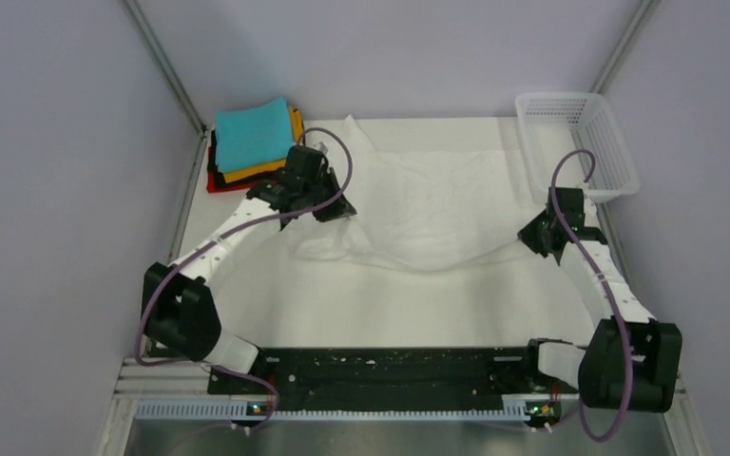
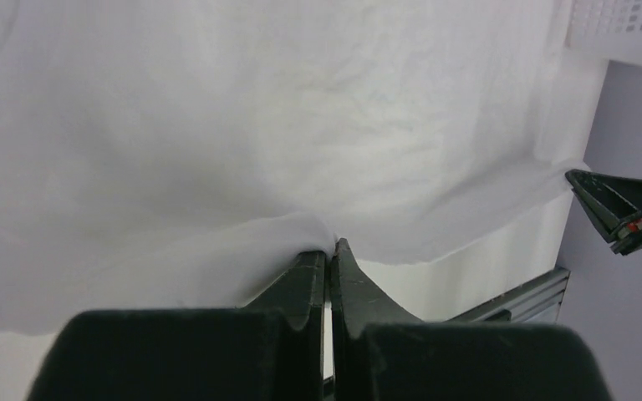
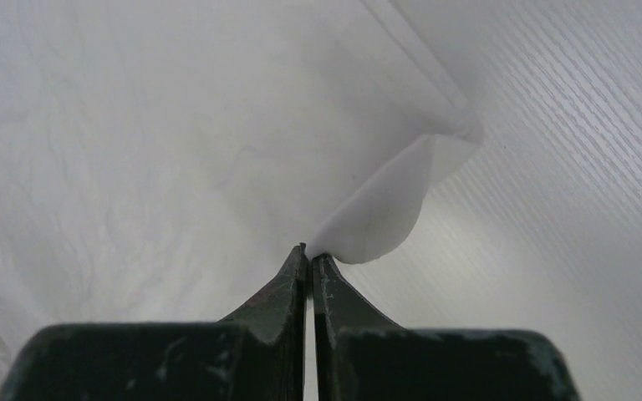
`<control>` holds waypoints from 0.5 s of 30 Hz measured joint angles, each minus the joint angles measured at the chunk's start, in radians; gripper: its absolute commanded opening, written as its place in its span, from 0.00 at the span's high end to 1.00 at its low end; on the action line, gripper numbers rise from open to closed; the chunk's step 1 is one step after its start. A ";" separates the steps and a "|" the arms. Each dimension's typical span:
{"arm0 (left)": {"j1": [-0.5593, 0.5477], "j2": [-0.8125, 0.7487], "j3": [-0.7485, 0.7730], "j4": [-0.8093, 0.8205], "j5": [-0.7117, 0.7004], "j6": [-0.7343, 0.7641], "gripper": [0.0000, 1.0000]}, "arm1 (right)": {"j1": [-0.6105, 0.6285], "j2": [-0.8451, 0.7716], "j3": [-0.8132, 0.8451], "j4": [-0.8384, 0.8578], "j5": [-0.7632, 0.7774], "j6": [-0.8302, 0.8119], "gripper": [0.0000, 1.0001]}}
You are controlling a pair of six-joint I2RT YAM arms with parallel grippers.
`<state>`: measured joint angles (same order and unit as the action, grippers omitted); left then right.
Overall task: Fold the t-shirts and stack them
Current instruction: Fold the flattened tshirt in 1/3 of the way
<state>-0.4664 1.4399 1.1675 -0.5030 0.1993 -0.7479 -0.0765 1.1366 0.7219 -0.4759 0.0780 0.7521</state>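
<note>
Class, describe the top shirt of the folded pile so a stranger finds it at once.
At the white table's far left corner sits a folded pile. Its top piece is the teal cloth t-shirt, the only blue-green one, lying on an orange folded t-shirt, beside the spread thin white t-shirt.

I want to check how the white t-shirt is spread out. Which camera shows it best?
The top external view: nearly the whole white t-shirt lies spread on the table. The left wrist view shows only part of it, as far as the right gripper pinching its edge; the right wrist view only the part around the right gripper.
</note>
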 measured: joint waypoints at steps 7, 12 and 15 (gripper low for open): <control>0.084 0.168 0.198 -0.045 -0.004 0.050 1.00 | 0.000 0.142 0.123 0.034 -0.008 -0.029 1.00; 0.124 0.277 0.312 -0.058 0.013 0.076 1.00 | 0.000 0.207 0.172 0.048 -0.005 -0.039 1.00; 0.146 0.329 0.359 -0.072 0.033 0.089 1.00 | 0.000 0.253 0.201 0.058 -0.002 -0.042 1.00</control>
<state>-0.3206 1.7687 1.5265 -0.5747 0.2321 -0.6586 -0.0765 1.3891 0.9226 -0.4183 0.0765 0.7097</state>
